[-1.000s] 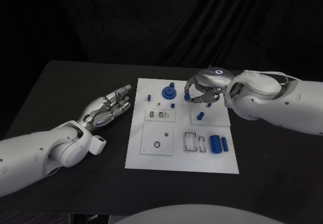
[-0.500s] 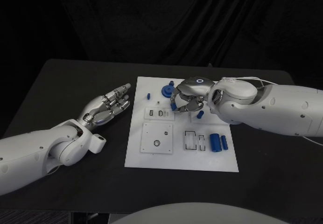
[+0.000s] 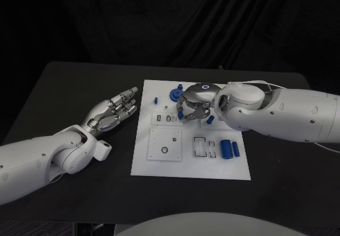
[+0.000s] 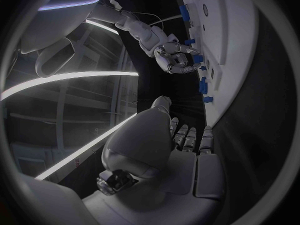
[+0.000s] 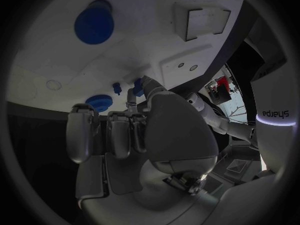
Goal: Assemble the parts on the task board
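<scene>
The white task board lies mid-table. My right hand hovers over its upper middle with fingers curled, and a small blue part sits pinched at the thumb tip. Just beyond the hand are a round blue part and a small blue peg. Two blue cylinders lie on the board's lower right. My left hand hovers open above the table left of the board, holding nothing. The left wrist view shows the left hand with the right hand over the board edge.
Square white plates with slots and holes are set into the board's lower half. The black table runs wide to the left of the board and in front of it. My right forearm covers the table to the board's right.
My right hand has moved left across the top of the board, from its right edge to its upper middle. The left hand has stayed still.
</scene>
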Controlling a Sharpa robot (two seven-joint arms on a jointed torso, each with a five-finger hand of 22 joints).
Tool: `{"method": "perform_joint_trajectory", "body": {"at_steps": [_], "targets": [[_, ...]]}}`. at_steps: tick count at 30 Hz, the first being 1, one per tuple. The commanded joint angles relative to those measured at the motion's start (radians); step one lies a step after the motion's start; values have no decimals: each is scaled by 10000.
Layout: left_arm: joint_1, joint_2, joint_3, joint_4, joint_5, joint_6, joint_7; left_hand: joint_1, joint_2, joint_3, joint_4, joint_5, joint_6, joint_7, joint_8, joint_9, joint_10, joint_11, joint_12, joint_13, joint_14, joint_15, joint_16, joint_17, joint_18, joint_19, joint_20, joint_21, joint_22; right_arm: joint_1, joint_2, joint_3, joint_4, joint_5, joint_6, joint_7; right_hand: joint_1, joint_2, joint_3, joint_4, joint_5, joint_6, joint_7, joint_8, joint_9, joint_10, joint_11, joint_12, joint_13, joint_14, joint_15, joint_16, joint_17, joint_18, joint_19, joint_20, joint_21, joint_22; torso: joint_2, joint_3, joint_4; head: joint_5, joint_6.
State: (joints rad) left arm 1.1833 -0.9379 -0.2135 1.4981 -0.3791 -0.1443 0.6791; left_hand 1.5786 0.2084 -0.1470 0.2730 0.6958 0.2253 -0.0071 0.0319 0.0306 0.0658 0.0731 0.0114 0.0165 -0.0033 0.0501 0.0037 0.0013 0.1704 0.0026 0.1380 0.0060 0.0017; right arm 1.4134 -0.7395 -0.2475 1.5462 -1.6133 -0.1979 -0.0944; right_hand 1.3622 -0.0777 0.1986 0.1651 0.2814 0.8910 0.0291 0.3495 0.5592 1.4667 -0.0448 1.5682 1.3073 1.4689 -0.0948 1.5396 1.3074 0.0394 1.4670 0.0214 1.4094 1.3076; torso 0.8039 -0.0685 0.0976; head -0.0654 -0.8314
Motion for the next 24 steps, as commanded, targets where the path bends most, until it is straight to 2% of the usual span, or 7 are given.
{"method": "perform_joint_trajectory", "body": {"at_steps": [1, 14, 24], "targets": [[-9, 24, 6, 7, 24, 128, 1428, -59, -64, 71, -4, -41, -61, 17, -17, -11, 1, 38, 35, 6, 33, 66, -37, -13, -105, -26, 68, -60, -17, -32, 51, 6, -23, -57, 284, -314, -32, 68, -23, -69, 20, 20, 58, 26, 189, 1041, -16, 26, 2635, 866, -42, -40, 2214, 18, 156, -63, -38, 2083, -11, -9, -2, -9, -27], [-10, 28, 6, -6, 24, 145, 1407, -61, -65, 96, -10, -52, -64, 18, -17, -11, -3, 57, 33, 4, 33, 81, -37, -13, -115, -26, 73, -60, -17, -65, 181, 6, -88, -57, 393, -408, -161, 59, -28, -146, 22, -357, 180, -207, 123, 1041, 89, 26, 2635, 830, 44, -122, 2124, 48, 93, 2, -187, 2037, -14, -6, 15, 2, -76], [-10, 41, 6, -21, 24, 162, 1394, -61, -65, 96, -10, -52, -64, 18, -17, -11, -3, 57, 33, 4, 33, 81, -37, -13, -115, -26, 73, -60, -17, -72, 209, 6, -95, -57, 463, -446, -276, 9, -22, -190, 24, -636, 250, -521, -24, 1041, 154, 26, 2635, 799, 105, -189, 2051, 70, 47, 64, -297, 2007, -18, -11, 14, -7, -88]]}}
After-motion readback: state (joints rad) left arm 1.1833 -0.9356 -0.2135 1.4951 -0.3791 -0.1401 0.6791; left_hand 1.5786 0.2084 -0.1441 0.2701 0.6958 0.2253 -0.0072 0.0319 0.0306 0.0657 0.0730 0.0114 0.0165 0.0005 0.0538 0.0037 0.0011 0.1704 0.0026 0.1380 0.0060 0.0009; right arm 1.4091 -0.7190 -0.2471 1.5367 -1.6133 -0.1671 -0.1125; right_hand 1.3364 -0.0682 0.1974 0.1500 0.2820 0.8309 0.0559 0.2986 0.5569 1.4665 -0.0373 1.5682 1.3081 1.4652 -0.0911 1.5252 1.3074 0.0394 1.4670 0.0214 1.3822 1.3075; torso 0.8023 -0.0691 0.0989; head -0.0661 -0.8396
